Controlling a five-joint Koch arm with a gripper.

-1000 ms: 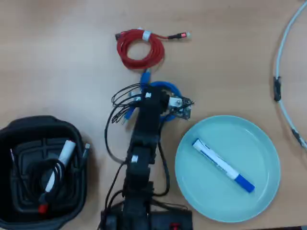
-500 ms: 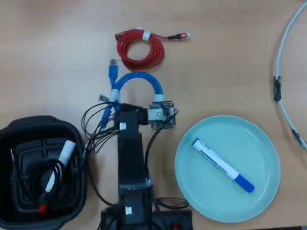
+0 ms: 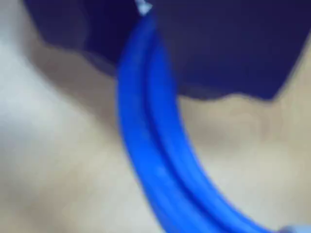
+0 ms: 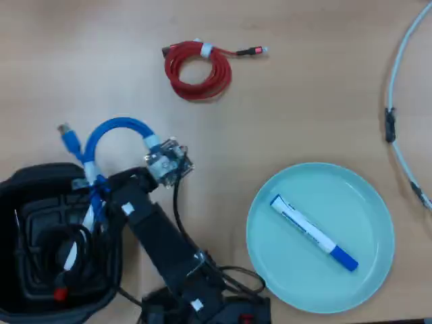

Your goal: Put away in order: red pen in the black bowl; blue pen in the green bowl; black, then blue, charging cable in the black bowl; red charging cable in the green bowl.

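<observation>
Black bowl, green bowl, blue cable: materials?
Black bowl: likely matte molded plastic, going by its ribbed base and dull finish. Green bowl: smooth, semi-gloss plastic or melamine; soft highlights leave it open. Blue cable: rubbery, smooth jacket that holds a springy loop.

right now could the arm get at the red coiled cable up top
Probably not yet: its fingers are shut on the blue coiled charging cable by the deep black plastic bowl. The red coiled cable itself lies alone on bare table, nothing blocking it.

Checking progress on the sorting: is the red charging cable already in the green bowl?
No: in the overhead view the red charging cable lies on the bare table, and the green bowl holds only the blue pen.
</observation>
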